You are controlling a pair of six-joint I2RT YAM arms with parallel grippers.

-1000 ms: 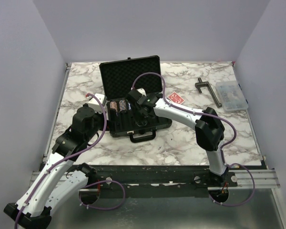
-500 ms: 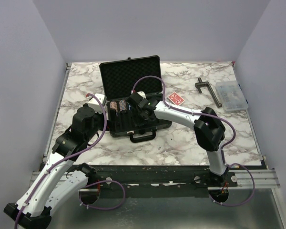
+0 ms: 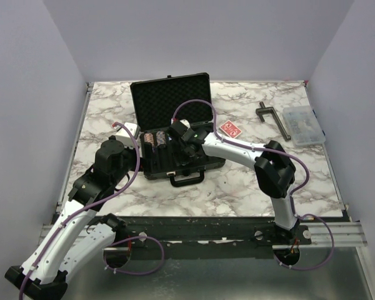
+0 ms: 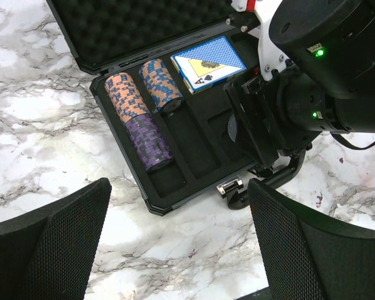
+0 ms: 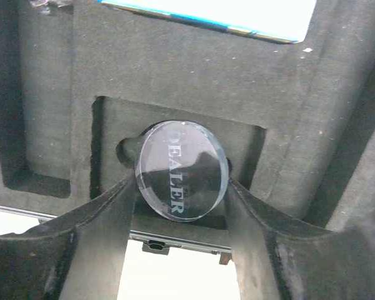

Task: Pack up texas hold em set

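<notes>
The black case of the texas hold em set lies open mid-table, its foam lid raised at the back. In its slotted tray lie an orange chip stack, a blue-orange one, a purple one and a blue card deck. A red deck lies on the marble right of the case. My right gripper is shut on a clear round dealer button, held flat just over a square foam recess. My left gripper hangs open and empty at the case's left side.
A dark T-shaped tool and a clear compartment box lie at the back right. The case handle sticks out toward the near side. The right arm reaches over the tray's right half.
My right gripper has shifted a little left and lower over the tray, with the button still between its fingers. The left arm has not moved.
</notes>
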